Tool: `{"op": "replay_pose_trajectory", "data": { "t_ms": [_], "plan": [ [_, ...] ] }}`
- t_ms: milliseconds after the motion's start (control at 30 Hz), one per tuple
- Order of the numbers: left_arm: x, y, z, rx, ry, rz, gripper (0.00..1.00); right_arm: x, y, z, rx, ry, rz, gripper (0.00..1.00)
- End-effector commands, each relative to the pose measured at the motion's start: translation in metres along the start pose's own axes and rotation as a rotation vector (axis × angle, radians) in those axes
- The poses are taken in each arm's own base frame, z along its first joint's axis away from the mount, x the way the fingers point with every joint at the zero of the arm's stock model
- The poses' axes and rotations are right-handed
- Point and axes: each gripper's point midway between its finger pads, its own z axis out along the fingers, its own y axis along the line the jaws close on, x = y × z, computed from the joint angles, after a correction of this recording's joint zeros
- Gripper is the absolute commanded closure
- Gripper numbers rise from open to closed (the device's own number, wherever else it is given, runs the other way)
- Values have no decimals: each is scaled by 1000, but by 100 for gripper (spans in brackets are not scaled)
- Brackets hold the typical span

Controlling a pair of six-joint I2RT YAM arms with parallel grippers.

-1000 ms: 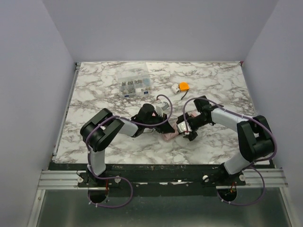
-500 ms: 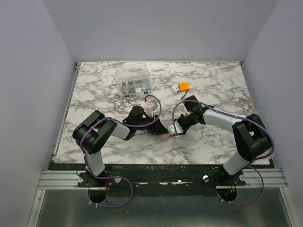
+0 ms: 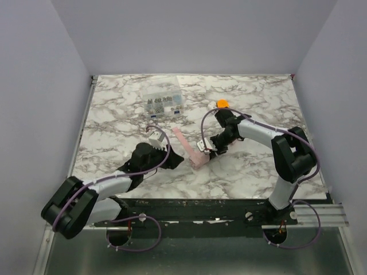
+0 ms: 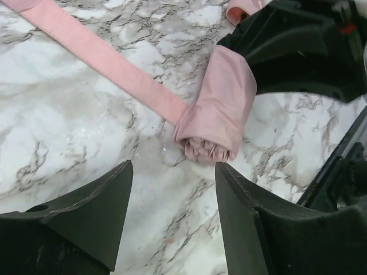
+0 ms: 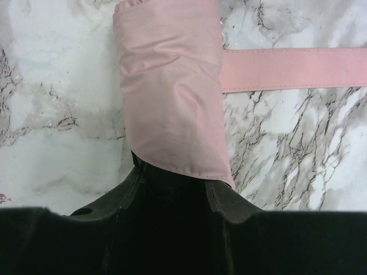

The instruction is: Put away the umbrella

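Observation:
The umbrella [image 3: 199, 161] lies as a short pale pink roll on the marble table, its pink strap [image 3: 180, 137] trailing loose toward the back left. My right gripper [image 3: 206, 150] is shut on the roll's far end; in the right wrist view the umbrella [image 5: 171, 97] runs straight into my right gripper [image 5: 175, 176], with the strap [image 5: 292, 69] off to the right. My left gripper [image 3: 171, 159] stands open just left of the roll, apart from it. In the left wrist view the umbrella [image 4: 219, 106] lies beyond my left gripper [image 4: 172, 172], with only bare marble between the fingers.
A clear compartment box [image 3: 163, 103] of small parts stands at the back of the table. A small orange-and-white gadget [image 3: 221, 103] sits behind the right arm. Grey walls close the table on three sides.
My left gripper opened, let go of the umbrella and drew back toward the near left. My right gripper moved left and closed on the roll. The strap now lies stretched out.

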Motion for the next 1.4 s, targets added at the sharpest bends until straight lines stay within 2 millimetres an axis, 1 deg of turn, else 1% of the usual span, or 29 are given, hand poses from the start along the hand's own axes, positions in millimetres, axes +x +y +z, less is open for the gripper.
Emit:
{"op": "replay_pose_trajectory", "data": {
  "t_ms": [0,33,67,133,200,233,333,433,467,533,600,667,733,833,933,1033,1167,1233,1333,1367],
  "plan": [
    [-3,-5,-32,52,-234,240,40,31,160,12,-588,219,479,91],
    [1,-17,-34,101,-244,313,39,32,161,15,-601,237,504,91],
    [7,-24,-36,118,-243,400,39,31,162,18,-622,251,515,91],
    [29,-39,-33,137,-195,609,39,28,160,24,-647,277,567,91],
    [39,-41,-32,118,-188,730,39,26,158,28,-682,288,610,92],
    [42,-40,-31,89,-191,777,39,26,153,30,-679,294,632,92],
    [50,-38,-28,11,-178,896,38,29,151,34,-699,325,695,92],
    [60,-35,-18,-44,-113,975,37,32,152,37,-716,350,737,92],
    [62,-32,-13,-74,-92,998,37,32,151,38,-719,355,750,92],
    [63,-31,-2,-116,-68,1041,35,32,151,38,-732,362,763,92],
    [60,-31,7,-174,-70,1088,34,32,151,37,-742,369,773,92],
    [56,-34,14,-188,-92,1111,31,33,151,37,-743,376,775,92],
    [50,-33,20,-227,-109,1122,30,33,152,36,-752,384,781,92],
    [43,-33,21,-255,-127,1145,30,34,152,34,-757,392,781,92],
    [45,-35,21,-232,-114,1179,30,33,154,32,-768,394,782,92],
    [49,-31,29,-208,-73,1210,29,33,155,31,-775,395,782,92],
    [66,-17,46,-165,48,1187,32,31,156,31,-787,386,784,92],
    [80,-6,51,-157,125,1152,37,30,157,31,-790,380,783,91],
    [105,8,51,-120,242,1054,56,27,157,31,-785,361,779,89],
    [114,13,50,-106,282,1014,58,26,155,32,-777,348,777,87]
  ]
}}
